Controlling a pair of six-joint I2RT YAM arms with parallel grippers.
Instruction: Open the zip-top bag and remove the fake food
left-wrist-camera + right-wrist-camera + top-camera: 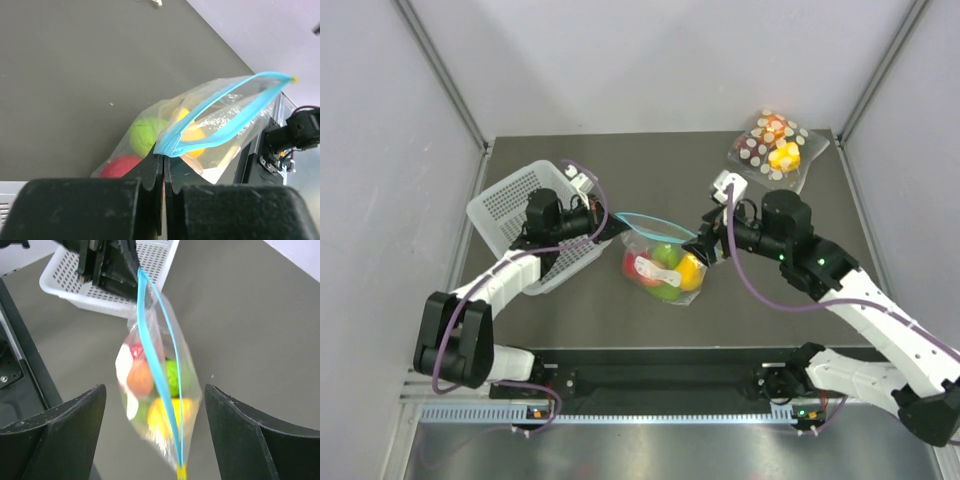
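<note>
The zip-top bag (660,262) lies mid-table, its teal-blue zip strip (655,222) raised and parted into a narrow loop. Inside are the fake food pieces: red (638,266), green (666,255), yellow (689,270) and a peach-orange one (140,380). My left gripper (609,228) is shut on the left end of the zip strip (220,112), as the left wrist view shows (164,158). My right gripper (704,250) is open at the strip's right end. In the right wrist view (155,390) its fingers (65,430) stand wide on both sides of the bag (187,385), not touching it.
A white perforated basket (515,205) sits at the left, just behind my left gripper. A clear polka-dot bag (775,148) with yellow and orange pieces lies at the back right corner. Grey walls close in the dark table (760,300) on three sides.
</note>
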